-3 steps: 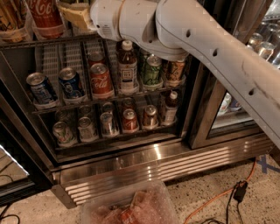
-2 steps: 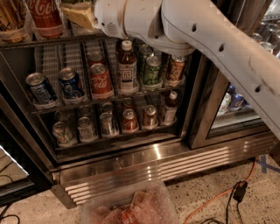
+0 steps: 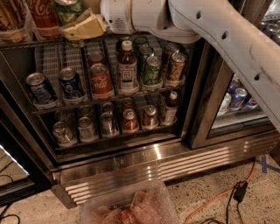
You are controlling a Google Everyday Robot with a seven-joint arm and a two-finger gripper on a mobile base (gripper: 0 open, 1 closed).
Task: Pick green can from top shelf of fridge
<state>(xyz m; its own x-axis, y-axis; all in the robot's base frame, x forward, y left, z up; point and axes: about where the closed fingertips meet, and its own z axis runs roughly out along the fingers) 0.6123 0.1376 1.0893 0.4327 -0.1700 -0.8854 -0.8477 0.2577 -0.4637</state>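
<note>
The green can [image 3: 66,10] is held in my gripper at the front of the top shelf [image 3: 22,43] of the fridge [image 3: 166,162], at the upper left, just right of a tall red Coca-Cola can [image 3: 43,17]. Its silver lid shows at the frame's top edge. My gripper [image 3: 82,28], cream-coloured at the end of the white arm [image 3: 210,30], holds the green can, at the shelf's front rail. The arm reaches in from the upper right and hides the rest of the top shelf.
Two lower racks hold short cans and bottles, among them a white-capped bottle [image 3: 127,65] and a red can [image 3: 100,81]. A glass door frame [image 3: 199,100] stands at right. A clear plastic bin [image 3: 131,205] and an orange cable [image 3: 218,197] lie on the floor.
The arm has shifted a little to the right. The green can now shows above the gripper, which lies slightly lower at the shelf rail.
</note>
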